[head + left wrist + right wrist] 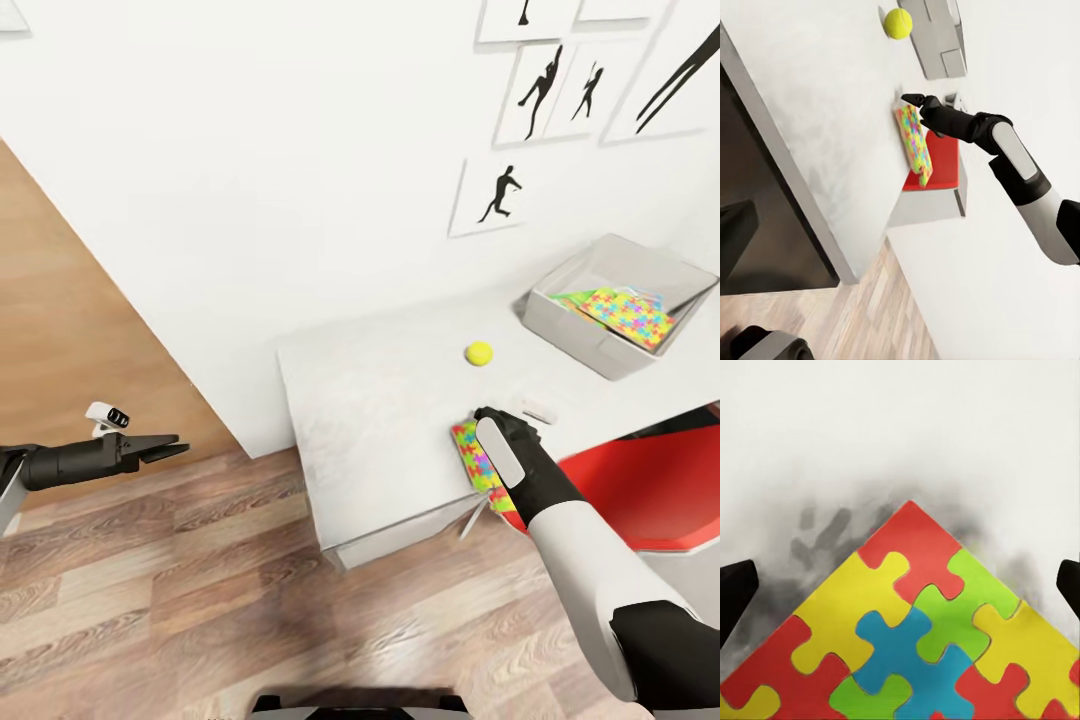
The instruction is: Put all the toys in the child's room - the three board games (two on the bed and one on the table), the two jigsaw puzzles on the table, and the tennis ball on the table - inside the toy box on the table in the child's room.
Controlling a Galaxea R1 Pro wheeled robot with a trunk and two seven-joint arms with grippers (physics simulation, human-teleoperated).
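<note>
Room: a white wall (250, 150) hung with silhouette prints and a wood-plank floor (150, 600) are being shown.
Counter: the white counter (380, 420) is carrying the toy box (560, 325), already holding a puzzle, and the tennis ball (479, 353).
Jigsaw puzzle: the jigsaw puzzle (915, 645) is lying flat at the counter's near edge, one corner pointing ahead between the gripper's fingers.
Right gripper: the right gripper (492, 420) is being held wide open over it, grasping nothing.
Left gripper: the left gripper (160, 448) is being held well apart over the floor, looking open and empty.

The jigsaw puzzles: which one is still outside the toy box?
The jigsaw puzzle at the near edge of the table, under the right gripper, beside the red chair. The other puzzle already lies inside the toy box.
</note>
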